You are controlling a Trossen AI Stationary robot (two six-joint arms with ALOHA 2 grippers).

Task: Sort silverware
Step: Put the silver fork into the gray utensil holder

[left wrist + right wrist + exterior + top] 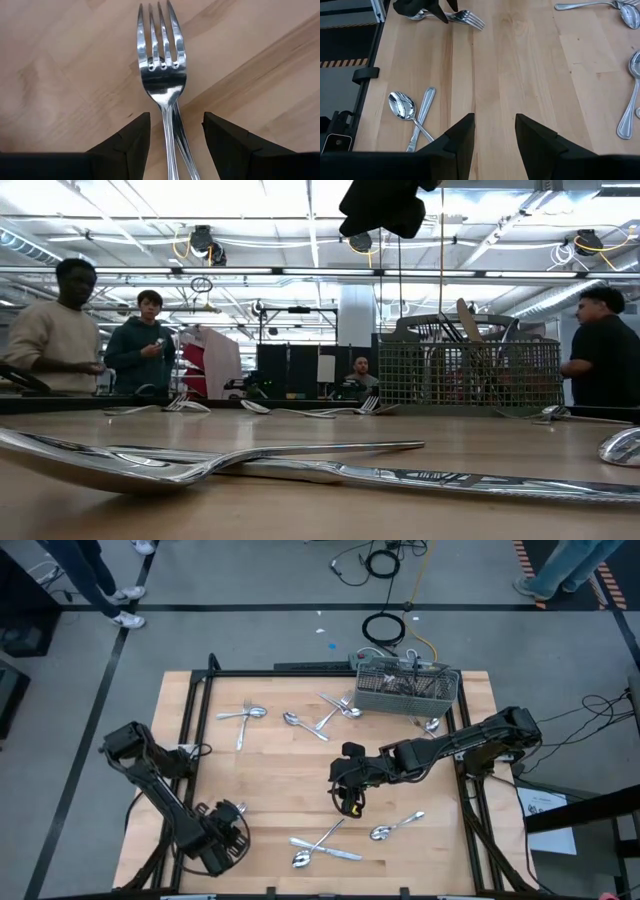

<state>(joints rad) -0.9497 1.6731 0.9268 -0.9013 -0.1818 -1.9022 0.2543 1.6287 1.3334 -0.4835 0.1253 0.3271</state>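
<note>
Two end effectors over a wooden surface [300, 765] with scattered silverware.

The left end effector [172, 135], near left, is part open over two forks [162, 60] lying flat. The right end effector [494, 132] hangs open above the bare middle. Six loose pieces or clusters of silverware [325, 842] lie around. The wire-mesh basket [405, 688], far right, holds several pieces.

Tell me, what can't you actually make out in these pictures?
- What fills the wire-mesh basket: high view too small, low view's mesh hides it.
- Where the handles under the left gripper end: in the left wrist view the handles run out of frame between its fingers.
- Right gripper: nothing shows between its fingers, only bare table.
- The near knife: cut off by the low view's edge.
</note>
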